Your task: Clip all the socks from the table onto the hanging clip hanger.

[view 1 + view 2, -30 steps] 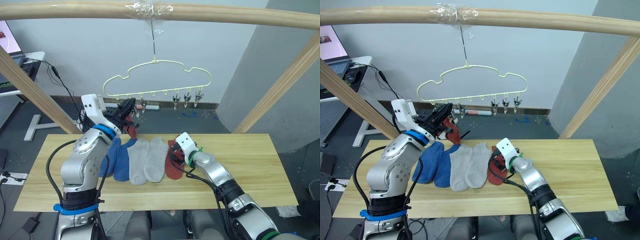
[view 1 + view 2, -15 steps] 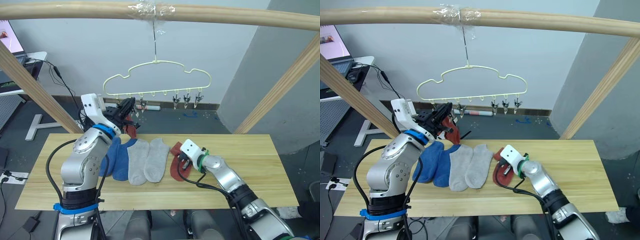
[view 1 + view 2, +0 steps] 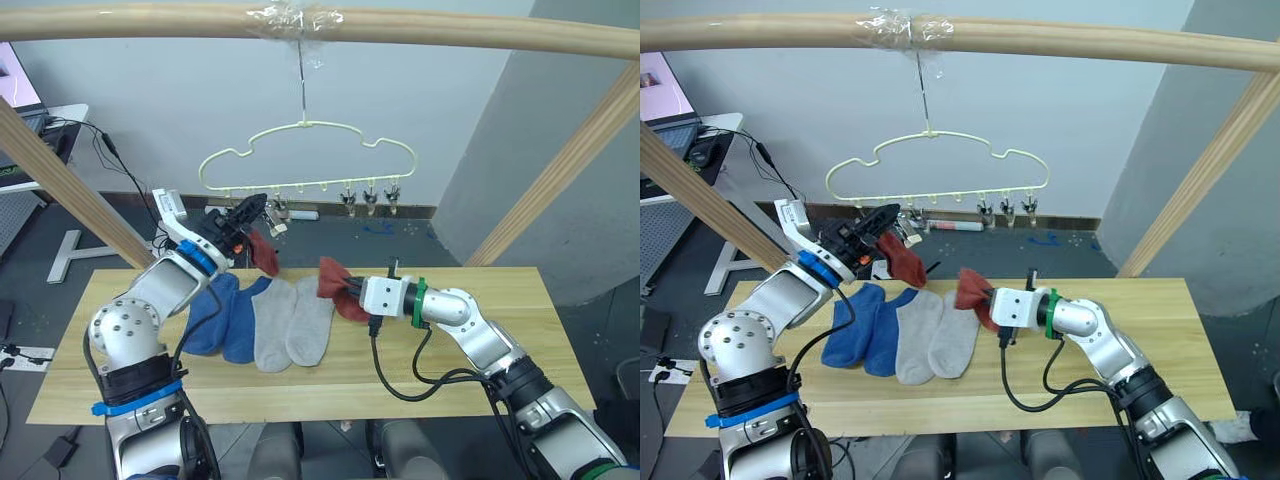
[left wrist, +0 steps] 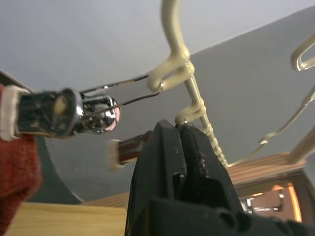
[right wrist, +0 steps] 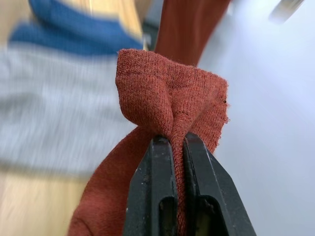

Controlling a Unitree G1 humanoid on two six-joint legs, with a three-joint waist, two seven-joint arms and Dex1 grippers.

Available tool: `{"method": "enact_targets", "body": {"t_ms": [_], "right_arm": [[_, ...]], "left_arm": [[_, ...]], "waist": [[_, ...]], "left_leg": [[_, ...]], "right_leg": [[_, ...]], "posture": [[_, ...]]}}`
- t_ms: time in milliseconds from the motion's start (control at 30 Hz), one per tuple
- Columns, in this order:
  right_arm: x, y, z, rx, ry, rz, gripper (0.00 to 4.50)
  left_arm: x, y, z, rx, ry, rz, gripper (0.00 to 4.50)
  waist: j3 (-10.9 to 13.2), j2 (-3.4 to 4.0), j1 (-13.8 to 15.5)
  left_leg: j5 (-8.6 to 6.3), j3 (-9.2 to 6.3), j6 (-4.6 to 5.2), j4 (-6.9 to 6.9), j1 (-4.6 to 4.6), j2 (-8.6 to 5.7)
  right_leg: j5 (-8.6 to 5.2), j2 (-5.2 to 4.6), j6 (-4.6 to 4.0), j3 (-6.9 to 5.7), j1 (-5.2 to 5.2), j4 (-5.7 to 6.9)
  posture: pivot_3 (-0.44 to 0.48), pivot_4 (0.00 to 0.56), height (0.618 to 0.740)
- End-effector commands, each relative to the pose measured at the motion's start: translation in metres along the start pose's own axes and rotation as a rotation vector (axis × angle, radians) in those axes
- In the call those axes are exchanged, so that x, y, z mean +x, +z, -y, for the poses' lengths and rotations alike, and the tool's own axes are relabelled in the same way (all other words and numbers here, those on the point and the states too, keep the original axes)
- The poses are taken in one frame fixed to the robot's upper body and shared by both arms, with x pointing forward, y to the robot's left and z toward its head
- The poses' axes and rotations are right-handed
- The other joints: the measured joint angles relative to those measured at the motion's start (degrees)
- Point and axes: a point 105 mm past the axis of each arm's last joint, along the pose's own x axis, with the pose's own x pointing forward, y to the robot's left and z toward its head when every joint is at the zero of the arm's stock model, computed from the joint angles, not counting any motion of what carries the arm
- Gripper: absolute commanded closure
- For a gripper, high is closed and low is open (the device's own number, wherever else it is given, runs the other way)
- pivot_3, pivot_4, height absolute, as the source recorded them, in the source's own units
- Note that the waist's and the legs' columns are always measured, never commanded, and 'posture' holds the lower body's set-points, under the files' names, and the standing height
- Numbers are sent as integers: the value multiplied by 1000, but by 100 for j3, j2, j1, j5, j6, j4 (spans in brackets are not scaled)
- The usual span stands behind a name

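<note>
The right gripper (image 5: 173, 147) pinches a fold of a red sock (image 3: 972, 291), lifted off the table (image 3: 520, 300) near its far edge. The left gripper (image 3: 250, 207) is up at the hanger (image 3: 305, 158), fingers closed by a clip (image 4: 59, 112) from which the other red sock (image 3: 264, 252) hangs. By my reckoning one sock is clipped, or nearly so, one is on its way, and two blue socks (image 3: 222, 312) and two grey socks (image 3: 292, 320) lie untouched toward the table's left side
</note>
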Motion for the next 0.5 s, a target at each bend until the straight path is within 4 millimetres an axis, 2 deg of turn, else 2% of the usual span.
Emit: {"method": "enact_targets", "body": {"t_ms": [33,133,233,500], "right_arm": [[8,39,17,-57,-47,137,4493],[14,53,22,-67,-53,182,4493],[17,59,25,-64,-58,199,4493],[21,59,23,-54,-30,205,4493]], "left_arm": [[-6,1,2,-34,1,1,4500],[-7,-2,6,-48,-11,-4,4500],[-7,-4,9,-55,-21,-7,4500],[-6,-2,15,-55,-31,6,4500]], "waist": [[0,0,3],[0,0,9],[0,0,18],[0,0,24]], "left_leg": [[2,-2,-4,5,-1,0],[3,-10,-6,16,-2,2],[3,-15,-5,21,-2,2],[0,-21,0,35,-5,0]], "right_leg": [[0,-1,0,0,0,0],[1,0,0,-1,2,5],[1,0,0,-2,5,6],[2,1,0,-2,6,13]], "posture": [[-91,224,740],[-87,223,740],[-83,221,740],[-77,221,740]]}}
